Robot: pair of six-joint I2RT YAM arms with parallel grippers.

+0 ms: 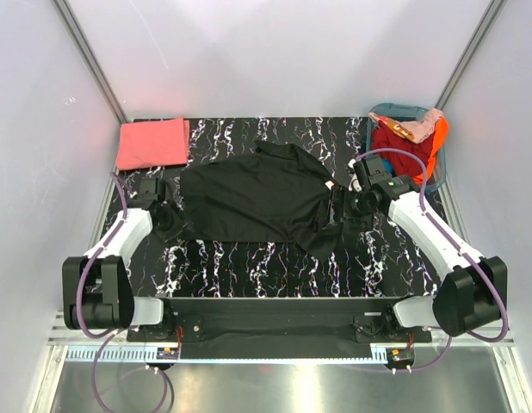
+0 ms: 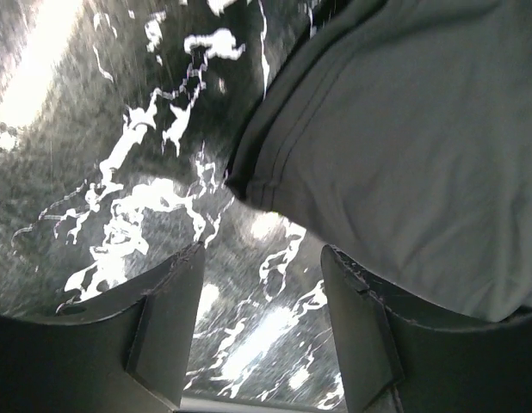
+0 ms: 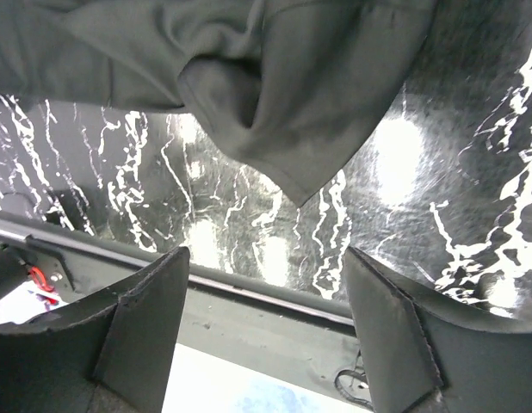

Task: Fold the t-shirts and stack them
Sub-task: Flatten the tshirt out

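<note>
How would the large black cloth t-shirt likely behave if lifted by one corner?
Probably floppy: the large black cloth t-shirt lies rumpled, one corner folded over itself in the right wrist view, so it should sag. Likely light, since the cloth looks thin. Pushed, it would probably bunch on the marbled black table.

The spread t-shirt (image 1: 253, 200) lies centre, folded t-shirt (image 1: 151, 143) far-left, basket (image 1: 393, 109) far-right.

Bare tabletop (image 1: 266, 267) beside black t-shirt (image 1: 249, 198)
</note>
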